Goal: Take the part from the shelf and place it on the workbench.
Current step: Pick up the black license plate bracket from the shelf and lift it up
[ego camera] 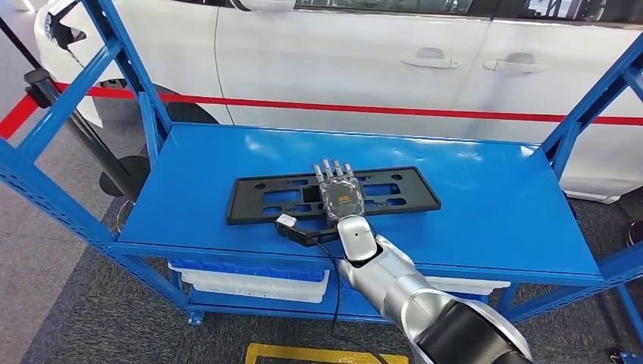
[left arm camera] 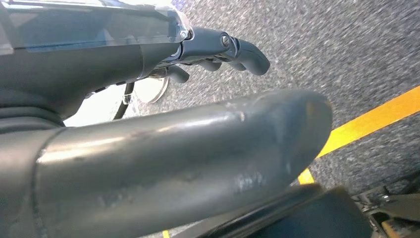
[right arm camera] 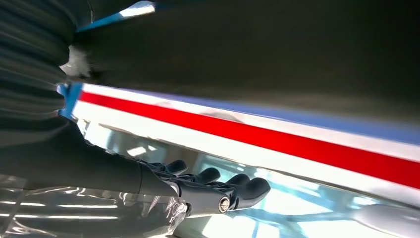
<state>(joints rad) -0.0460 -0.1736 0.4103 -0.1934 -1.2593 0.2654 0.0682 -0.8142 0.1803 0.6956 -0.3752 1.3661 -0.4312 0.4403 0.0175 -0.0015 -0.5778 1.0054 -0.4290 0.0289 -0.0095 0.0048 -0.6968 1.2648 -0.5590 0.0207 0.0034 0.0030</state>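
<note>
The black part (ego camera: 334, 194) lies flat on the blue shelf (ego camera: 485, 205), its long axis running left to right, parallel to the front edge and the white car (ego camera: 364, 61) behind. The right hand (ego camera: 340, 191) rests over its middle, fingers extended forward, hiding that section; it is not gripping. The left hand (left arm camera: 218, 49) hangs above the floor, fingers curled, holding nothing.

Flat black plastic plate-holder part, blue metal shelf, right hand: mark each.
Flat black plastic plate-holder part (ego camera: 258, 201), head view, left end of its frame.
Blue metal shelf (ego camera: 500, 212), head view, bare top surface right of the part.
Right hand (ego camera: 340, 193), head view, back of the hand, over the part.
</note>
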